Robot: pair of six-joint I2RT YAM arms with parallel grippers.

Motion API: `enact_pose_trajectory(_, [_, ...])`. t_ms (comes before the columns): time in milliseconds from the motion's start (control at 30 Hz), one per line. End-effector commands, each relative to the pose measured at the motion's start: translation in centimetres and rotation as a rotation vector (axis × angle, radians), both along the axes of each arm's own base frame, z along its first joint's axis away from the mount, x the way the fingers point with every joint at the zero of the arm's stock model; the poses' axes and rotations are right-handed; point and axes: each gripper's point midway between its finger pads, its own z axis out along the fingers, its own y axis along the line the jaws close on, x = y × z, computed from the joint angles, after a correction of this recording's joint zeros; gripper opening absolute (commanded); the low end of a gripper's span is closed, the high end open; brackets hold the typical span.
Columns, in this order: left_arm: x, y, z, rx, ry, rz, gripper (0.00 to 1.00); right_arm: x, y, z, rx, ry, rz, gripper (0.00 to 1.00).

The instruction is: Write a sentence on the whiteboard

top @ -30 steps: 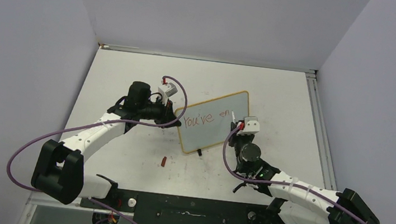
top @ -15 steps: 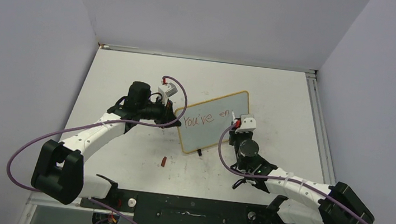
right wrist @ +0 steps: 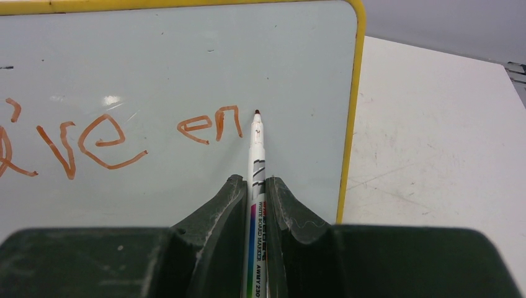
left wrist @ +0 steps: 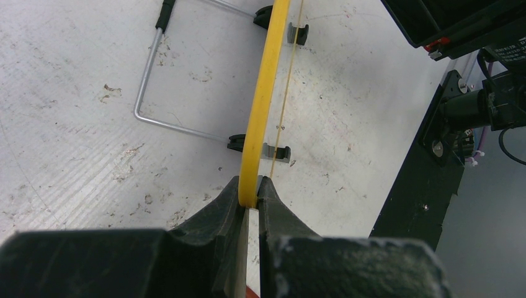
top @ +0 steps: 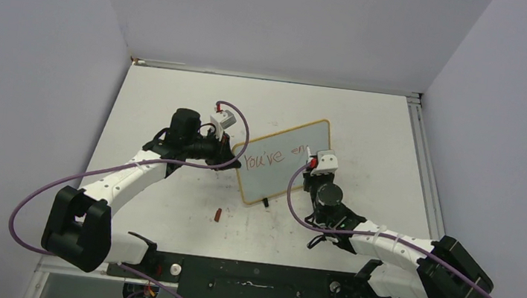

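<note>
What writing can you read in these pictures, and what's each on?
"You've en": red marker handwriting on the small glossy yellow-rimmed whiteboard.
"WHITE BOARD MARKER": barrel of the slim white marker pen.
"AWMY 230", cut off: same barrel.
Red brand word above those: too blurred to read.
</note>
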Motion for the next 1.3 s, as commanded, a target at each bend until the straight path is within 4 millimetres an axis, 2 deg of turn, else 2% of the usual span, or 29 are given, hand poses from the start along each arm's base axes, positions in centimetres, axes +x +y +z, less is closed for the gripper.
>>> enact_pose_trajectory(0, [-0.5, 2.0, -3.2, 0.129, 0.069, 0.059, 0.0, 0.4, 1.3, 2.0, 0.05, -0.041, 0.043, 0.05])
enact_pose_trajectory(300, [-0.4, 1.9, -3.1, 0.127, 0.069, 0.058, 0.0, -0.8, 0.8, -0.1, 0.032, 0.014, 0.045, 0.05])
enact_pose_trajectory(633, [-0.5, 1.9, -3.3, 0.128, 0.073, 0.058, 0.0, -1.0, -0.2, -1.3, 0.021, 0.045, -0.003, 0.05])
enact_pose_trajectory(933, [-0.5, 1.9, -3.2, 0.127, 0.071, 0.057, 0.0, -0.3, -0.9, -0.2, 0.019, 0.019, -0.053, 0.05])
enact_pose_trajectory(1267, [-0.5, 1.9, -3.1, 0.125, 0.068, 0.055, 0.0, 0.8, 0.3, 2.0, 0.021, -0.036, -0.028, 0.05])
